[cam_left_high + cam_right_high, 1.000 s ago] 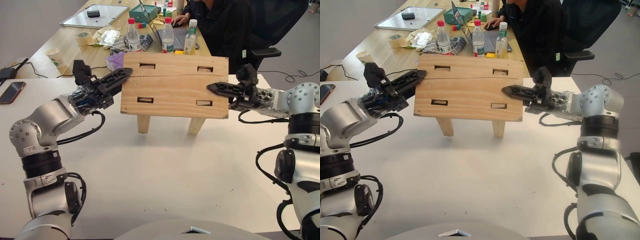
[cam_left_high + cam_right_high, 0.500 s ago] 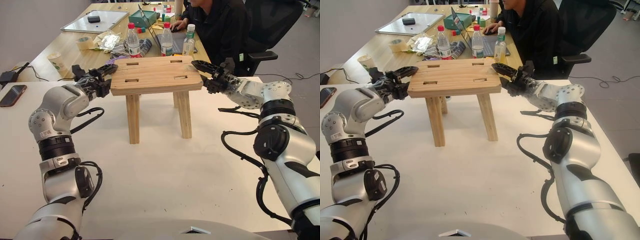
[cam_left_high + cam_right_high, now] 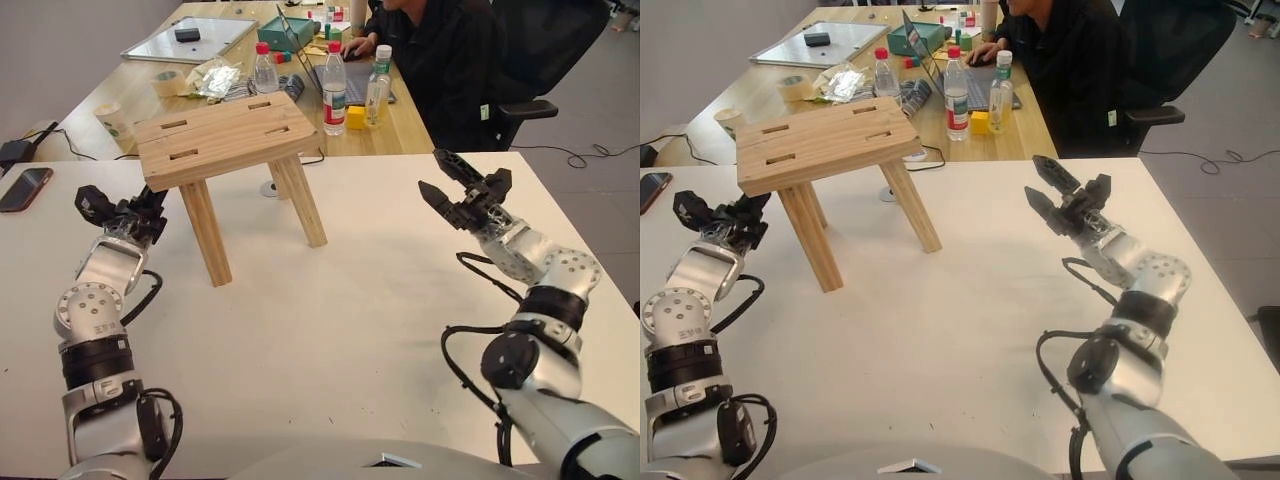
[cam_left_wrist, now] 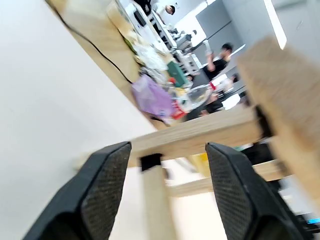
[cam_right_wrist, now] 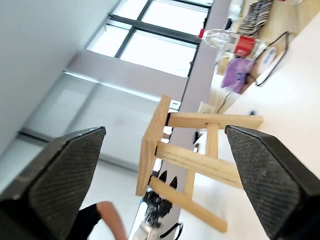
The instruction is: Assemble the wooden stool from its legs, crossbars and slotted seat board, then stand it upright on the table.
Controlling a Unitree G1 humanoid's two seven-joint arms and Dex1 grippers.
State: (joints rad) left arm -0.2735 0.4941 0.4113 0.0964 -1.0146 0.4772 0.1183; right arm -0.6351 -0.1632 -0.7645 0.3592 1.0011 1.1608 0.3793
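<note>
Standing upright on its legs, the stool [image 3: 225,138] rests on the white table [image 3: 330,320] in the head views, toward the robot's left and the far edge. The left claw [image 3: 150,212] lies low, just beside the stool's near left leg. The right claw [image 3: 442,180] hangs raised, well apart from the stool on the robot's right, with its fingers spread and nothing between them. Bottles [image 3: 335,75] stand on the wooden desk [image 3: 125,85] behind.

From the left wrist, two dark fingers [image 4: 107,190] stand wide apart and empty, with a crossbar and a leg of the stool close beyond the gap.

From the right wrist, the fingers [image 5: 65,170] are likewise splayed, and the stool shows far off between them.
</note>
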